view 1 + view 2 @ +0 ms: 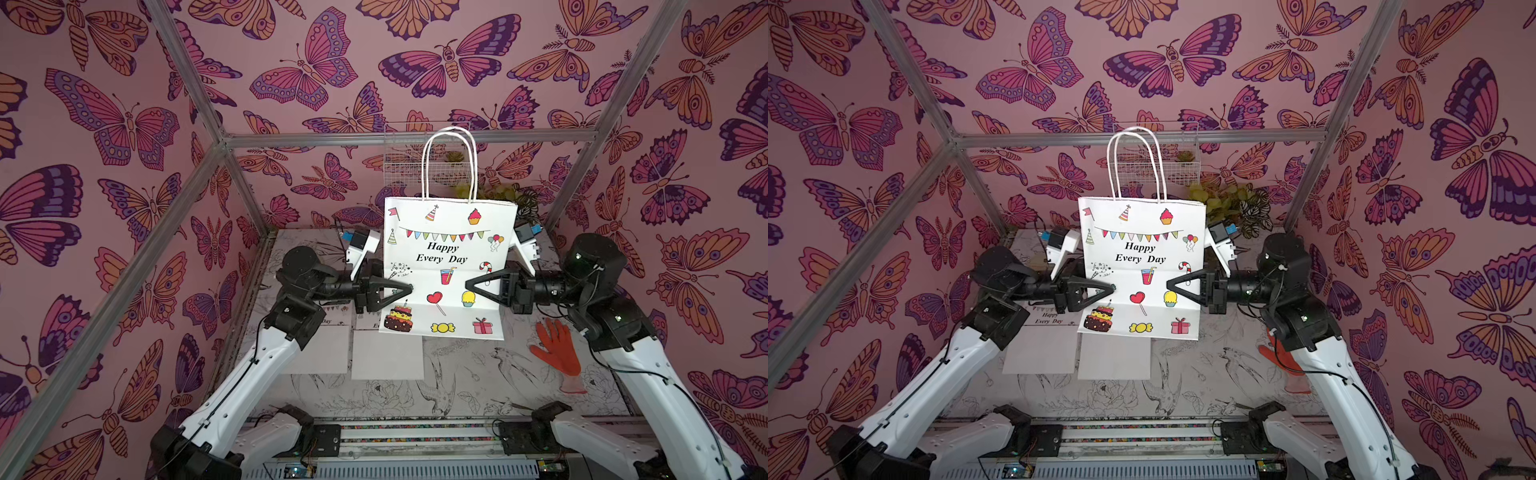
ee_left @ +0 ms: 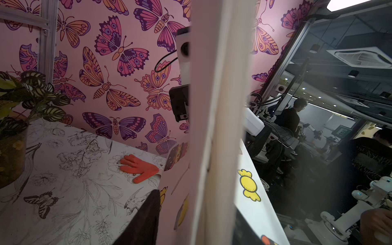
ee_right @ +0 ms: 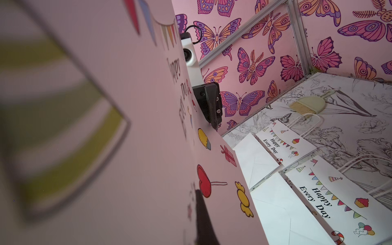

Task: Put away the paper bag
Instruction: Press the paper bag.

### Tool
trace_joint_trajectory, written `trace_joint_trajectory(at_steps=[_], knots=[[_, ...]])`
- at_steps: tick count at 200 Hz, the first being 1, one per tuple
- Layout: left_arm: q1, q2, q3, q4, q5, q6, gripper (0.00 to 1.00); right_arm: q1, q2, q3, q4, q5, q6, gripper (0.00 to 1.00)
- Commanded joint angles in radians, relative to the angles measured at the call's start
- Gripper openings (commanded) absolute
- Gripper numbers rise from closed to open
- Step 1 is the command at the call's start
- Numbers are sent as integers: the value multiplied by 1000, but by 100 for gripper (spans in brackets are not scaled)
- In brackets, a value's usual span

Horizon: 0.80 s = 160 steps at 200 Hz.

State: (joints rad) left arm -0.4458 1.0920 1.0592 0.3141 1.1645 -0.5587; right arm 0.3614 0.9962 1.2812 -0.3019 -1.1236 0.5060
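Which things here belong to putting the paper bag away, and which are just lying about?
Job: paper bag, held upright; left gripper at one side edge; right gripper shut on the opposite edge.

Lying about: two folded bags lying flat; orange glove; potted plant; brush; wire basket.
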Motion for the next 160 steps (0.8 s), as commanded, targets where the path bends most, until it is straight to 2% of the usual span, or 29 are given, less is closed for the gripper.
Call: trace_joint_trajectory(at_steps=[1, 57, 68, 77, 131, 160], knots=[[-7, 4, 22, 13, 27, 5, 39, -6, -4, 31, 36, -37, 11, 0], [-6, 6, 21, 10, 30, 8, 6, -6, -27, -7, -36, -47, -28, 0], [-5, 2, 20, 8, 30, 10, 3, -5, -31, -3, -39, -44, -31, 0], [-5, -1, 19, 3, 30, 15, 1, -5, -34, -2, -41, -41, -35, 0], [-5, 6, 30, -58, 20, 63, 0, -11, -41, -6, -45, -31, -71, 17], [-5, 9, 30, -63, 16, 67, 0, -37, -37, 16, -56, -42, -86, 31]])
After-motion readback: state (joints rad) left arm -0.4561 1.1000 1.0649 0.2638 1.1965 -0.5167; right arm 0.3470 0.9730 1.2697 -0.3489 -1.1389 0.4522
